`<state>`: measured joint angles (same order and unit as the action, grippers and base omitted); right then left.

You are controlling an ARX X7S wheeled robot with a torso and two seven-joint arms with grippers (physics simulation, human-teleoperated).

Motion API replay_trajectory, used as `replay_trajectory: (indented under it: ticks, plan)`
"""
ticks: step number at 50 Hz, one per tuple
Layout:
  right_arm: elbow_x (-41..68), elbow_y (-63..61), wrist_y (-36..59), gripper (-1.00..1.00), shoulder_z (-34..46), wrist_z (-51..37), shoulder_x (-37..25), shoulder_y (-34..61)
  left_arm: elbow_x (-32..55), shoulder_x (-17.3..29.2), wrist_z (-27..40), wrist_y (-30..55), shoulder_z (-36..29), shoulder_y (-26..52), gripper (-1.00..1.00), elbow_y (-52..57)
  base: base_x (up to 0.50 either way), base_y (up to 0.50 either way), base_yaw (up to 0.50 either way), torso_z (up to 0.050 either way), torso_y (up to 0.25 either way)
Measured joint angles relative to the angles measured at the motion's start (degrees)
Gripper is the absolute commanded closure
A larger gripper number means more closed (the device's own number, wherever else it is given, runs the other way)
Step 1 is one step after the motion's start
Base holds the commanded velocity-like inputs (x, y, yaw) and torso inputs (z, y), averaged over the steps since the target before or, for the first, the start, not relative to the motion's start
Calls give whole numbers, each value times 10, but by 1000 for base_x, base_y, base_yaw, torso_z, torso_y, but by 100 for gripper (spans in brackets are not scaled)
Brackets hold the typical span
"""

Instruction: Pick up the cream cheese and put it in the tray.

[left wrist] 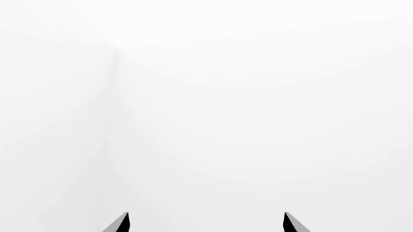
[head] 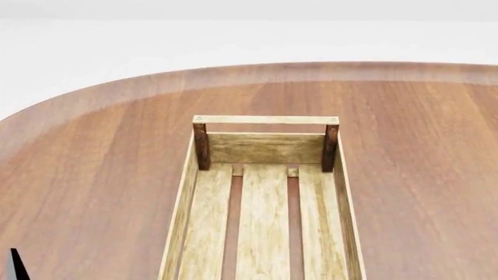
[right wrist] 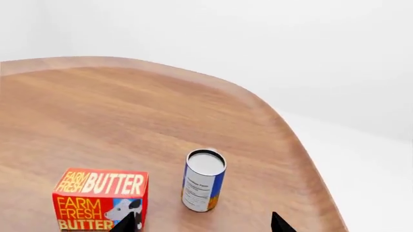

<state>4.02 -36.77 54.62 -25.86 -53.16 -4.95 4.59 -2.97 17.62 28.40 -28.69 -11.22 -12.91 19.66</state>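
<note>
The task stands at its opening stage: the cream cheese has not been located in any of the three views, so its position cannot be stated, and nothing is grasped. In the head view the tray (head: 265, 204), a long light-wood crate with a slatted bottom, low plank sides and dark corner posts, sits on the wooden table (head: 93, 175) directly ahead, running away from the camera; the part of its interior in view holds nothing. The right wrist view shows a rounded edge region of the same table carrying two non-target items: the red-orange butter box (right wrist: 100, 198), standing upright, and the blue-and-white can (right wrist: 203, 180), also upright, just beside the box but apart from it. The right gripper (right wrist: 203, 223) shows two dark fingertips spread wide with nothing between them, so its fingers are released. The left gripper (left wrist: 206, 223) likewise shows two separated fingertips with an empty gap, also released, and faces only blank white background. A dark sliver at the lower left corner of the head view is likely part of the left arm, but this cannot be confirmed. The next move calls for a search: reorient the head or the right wrist until the small white box appears, then bring an open gripper over it, avoiding the butter box and can.
</note>
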Motion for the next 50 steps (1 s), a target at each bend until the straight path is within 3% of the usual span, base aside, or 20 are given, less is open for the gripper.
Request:
replay_trajectory:
  ticks: [50]
  plan:
    - [35, 147, -38, -100, 16, -11, -2, 6, -3, 10, 17, 10, 4, -8, -100, 23, 0, 0, 0, 0, 0]
